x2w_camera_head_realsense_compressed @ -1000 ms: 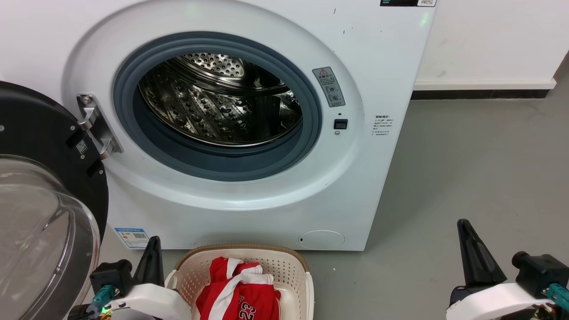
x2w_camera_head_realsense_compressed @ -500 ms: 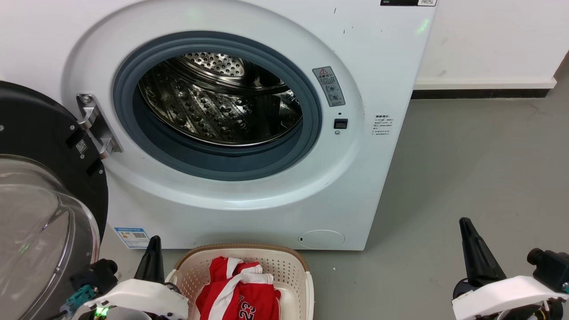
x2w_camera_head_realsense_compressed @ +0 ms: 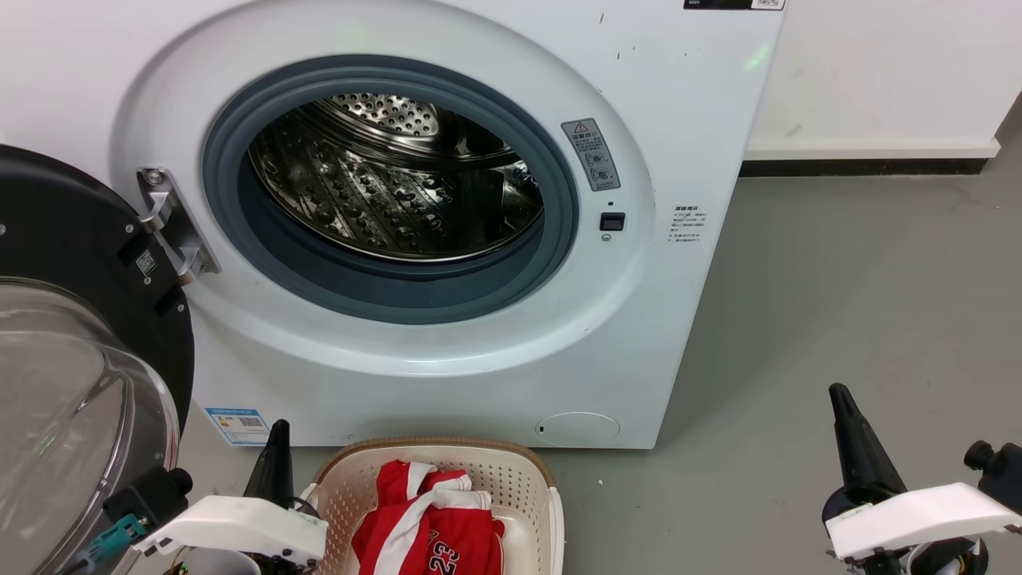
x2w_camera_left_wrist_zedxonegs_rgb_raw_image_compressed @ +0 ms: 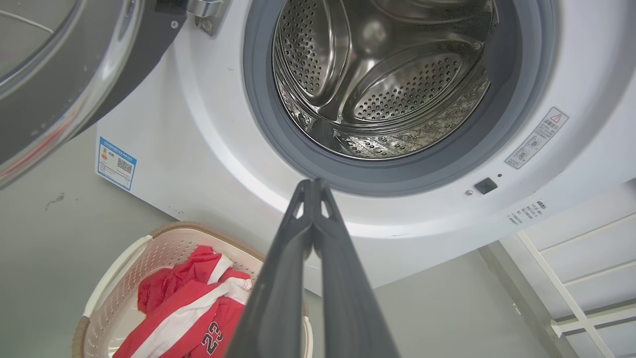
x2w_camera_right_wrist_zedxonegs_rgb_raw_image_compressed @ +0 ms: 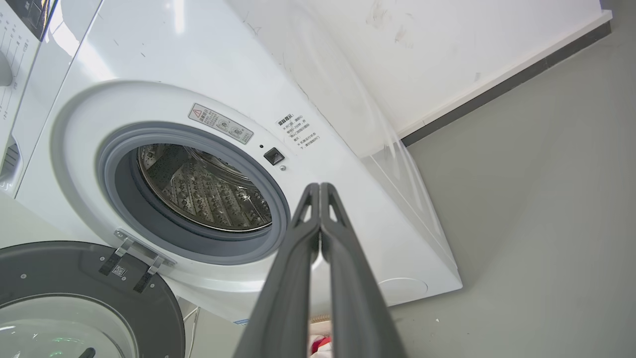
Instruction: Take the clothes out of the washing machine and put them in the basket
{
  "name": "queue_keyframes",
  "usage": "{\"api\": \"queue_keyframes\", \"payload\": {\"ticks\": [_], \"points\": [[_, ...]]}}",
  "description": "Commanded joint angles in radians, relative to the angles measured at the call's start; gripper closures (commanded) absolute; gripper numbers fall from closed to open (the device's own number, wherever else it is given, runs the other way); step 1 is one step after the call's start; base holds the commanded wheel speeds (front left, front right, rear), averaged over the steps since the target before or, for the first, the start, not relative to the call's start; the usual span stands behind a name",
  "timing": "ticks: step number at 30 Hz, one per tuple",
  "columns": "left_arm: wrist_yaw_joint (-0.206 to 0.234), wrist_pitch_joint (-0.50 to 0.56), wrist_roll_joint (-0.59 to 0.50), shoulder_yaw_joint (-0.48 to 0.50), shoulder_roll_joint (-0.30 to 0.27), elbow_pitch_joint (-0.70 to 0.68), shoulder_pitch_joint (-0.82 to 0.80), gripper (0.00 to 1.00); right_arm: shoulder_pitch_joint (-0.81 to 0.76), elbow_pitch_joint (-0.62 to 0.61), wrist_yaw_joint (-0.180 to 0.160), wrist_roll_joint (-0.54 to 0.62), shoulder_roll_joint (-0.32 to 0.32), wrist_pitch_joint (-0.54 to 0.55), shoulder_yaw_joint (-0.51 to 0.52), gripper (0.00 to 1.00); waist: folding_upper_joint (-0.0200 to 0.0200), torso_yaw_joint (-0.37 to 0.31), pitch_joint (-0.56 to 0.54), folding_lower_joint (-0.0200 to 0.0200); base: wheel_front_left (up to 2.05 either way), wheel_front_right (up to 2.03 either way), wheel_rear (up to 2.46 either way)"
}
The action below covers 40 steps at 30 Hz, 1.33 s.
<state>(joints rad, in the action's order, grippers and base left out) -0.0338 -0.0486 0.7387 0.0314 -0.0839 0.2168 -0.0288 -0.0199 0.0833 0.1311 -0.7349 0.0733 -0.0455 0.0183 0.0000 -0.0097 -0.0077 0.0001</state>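
Observation:
The white washing machine (x2w_camera_head_realsense_compressed: 479, 351) stands with its door swung open to the left; its steel drum (x2w_camera_head_realsense_compressed: 391, 180) holds nothing that I can see. The red clothes (x2w_camera_head_realsense_compressed: 431, 523) with white stripes and a 23 lie bunched in the cream basket (x2w_camera_head_realsense_compressed: 539, 487) on the floor below the opening. My left gripper (x2w_camera_head_realsense_compressed: 277, 435) is shut, low beside the basket's left edge. My right gripper (x2w_camera_head_realsense_compressed: 838, 399) is shut too, over the floor to the machine's right. The left wrist view shows the clothes (x2w_camera_left_wrist_zedxonegs_rgb_raw_image_compressed: 184, 308) in the basket (x2w_camera_left_wrist_zedxonegs_rgb_raw_image_compressed: 114, 278) and the drum (x2w_camera_left_wrist_zedxonegs_rgb_raw_image_compressed: 382, 79) beyond my left gripper (x2w_camera_left_wrist_zedxonegs_rgb_raw_image_compressed: 313, 184).
The black-rimmed glass door (x2w_camera_head_realsense_compressed: 72, 351) hangs open at the far left, close to my left arm. Grey floor (x2w_camera_head_realsense_compressed: 862, 303) spreads to the right of the machine, up to a white wall with a dark skirting strip (x2w_camera_head_realsense_compressed: 862, 169).
Both arms have hardly moved in the head view, the right one drifting slightly right. The clothes, basket and door lie as before.

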Motion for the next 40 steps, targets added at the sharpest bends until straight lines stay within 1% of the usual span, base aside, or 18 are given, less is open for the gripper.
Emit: {"api": "queue_keyframes", "payload": {"ticks": [1, 12, 40], "points": [[-0.006, 0.007, 0.039, 0.006, -0.002, -0.009, -0.031, 1.00, 0.029, -0.003, 0.000, -0.044, 0.008, 0.005, 0.003, 1.00, 0.0000, 0.000, 0.000, 0.0000, 0.00, 0.00, 0.00], [-0.022, 0.035, 0.185, 0.020, 0.005, -0.003, -0.042, 1.00, 0.047, 0.025, 0.000, -0.199, 0.011, 0.024, 0.009, 1.00, 0.0000, 0.001, 0.002, -0.0001, 0.00, 0.00, 0.00], [-0.058, 0.091, 0.485, 0.049, 0.017, 0.011, -0.062, 1.00, 0.085, 0.084, 0.000, -0.512, 0.012, 0.067, 0.027, 1.00, 0.0000, 0.004, 0.005, -0.0001, 0.00, 0.00, 0.00]]}}
